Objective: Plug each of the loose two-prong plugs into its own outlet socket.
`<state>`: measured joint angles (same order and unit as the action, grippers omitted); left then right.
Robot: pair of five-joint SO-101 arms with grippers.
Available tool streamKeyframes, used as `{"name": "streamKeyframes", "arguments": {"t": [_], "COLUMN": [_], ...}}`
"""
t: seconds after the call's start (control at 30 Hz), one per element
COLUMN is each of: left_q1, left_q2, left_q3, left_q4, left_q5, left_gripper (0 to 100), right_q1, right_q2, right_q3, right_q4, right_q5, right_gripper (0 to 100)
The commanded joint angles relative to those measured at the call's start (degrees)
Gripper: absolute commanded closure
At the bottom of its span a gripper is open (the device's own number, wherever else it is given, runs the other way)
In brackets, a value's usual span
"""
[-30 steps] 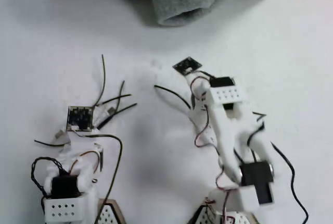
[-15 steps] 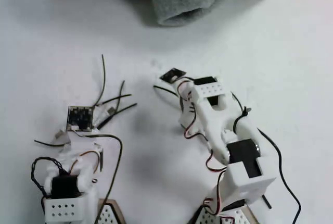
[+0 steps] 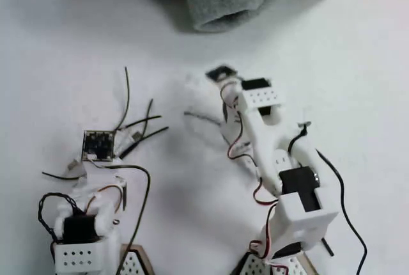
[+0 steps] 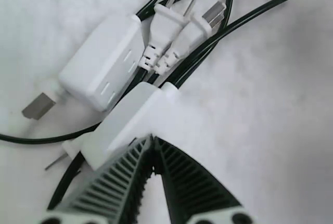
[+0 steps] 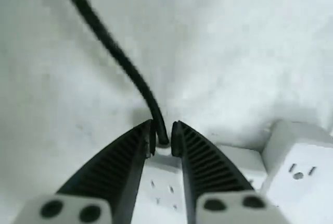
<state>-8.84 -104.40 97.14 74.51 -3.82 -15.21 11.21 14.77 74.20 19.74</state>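
Nearest the bases, the left arm (image 3: 78, 236) sits folded at the near edge of the table (image 3: 358, 64). The left gripper (image 4: 152, 143) has its ribbed fingers (image 4: 117, 182) pressed together with nothing between them; their tips sit at the edge of a white plug block (image 4: 125, 127) that lies flat on the table, a thin prong sticking out of its end. Just beyond that block lies a white adapter (image 4: 101, 62) with slot pairs in its side; beside it two white plugs (image 4: 169, 21) lie side by side, unplugged, one showing two flat prongs, over a tangle of dark cords (image 4: 244, 15).

Farther out, the right arm (image 3: 275, 153) stretches toward the middle of the table. The right gripper (image 5: 162, 130) is clamped on the end of a black cord (image 5: 112, 47) where it meets a small white body. Directly under the tips sits a white outlet block (image 5: 161, 193), its socket holes facing up; whether any prongs are seated cannot be told. A second outlet block (image 5: 296, 161) stands just beside it. Farthest off, a grey cloth (image 3: 223, 0) drapes over the far edge of the table.
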Motion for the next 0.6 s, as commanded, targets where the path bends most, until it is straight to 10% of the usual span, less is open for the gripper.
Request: {"name": "streamKeyframes", "arguments": {"t": [0.0, 0.23, 0.57], "left_q1": [0.22, 0.22, 0.22], "left_q2": [0.22, 0.22, 0.22], "left_q3": [-0.09, -0.09, -0.09], "left_q4": [-0.97, -0.97, -0.97], "left_q5": [0.0, 0.0, 0.0], "left_gripper": [98, 98, 98], "right_q1": [0.31, -3.03, -3.03], "right_q2": [-0.57, 2.86, 15.52], "right_q3": [-10.55, -21.1, -29.19], "right_q4": [1.1, 1.27, 18.95], "right_q5": [-14.77, -24.79, -13.63], "right_gripper": [95.7, 95.7, 72.5]}}
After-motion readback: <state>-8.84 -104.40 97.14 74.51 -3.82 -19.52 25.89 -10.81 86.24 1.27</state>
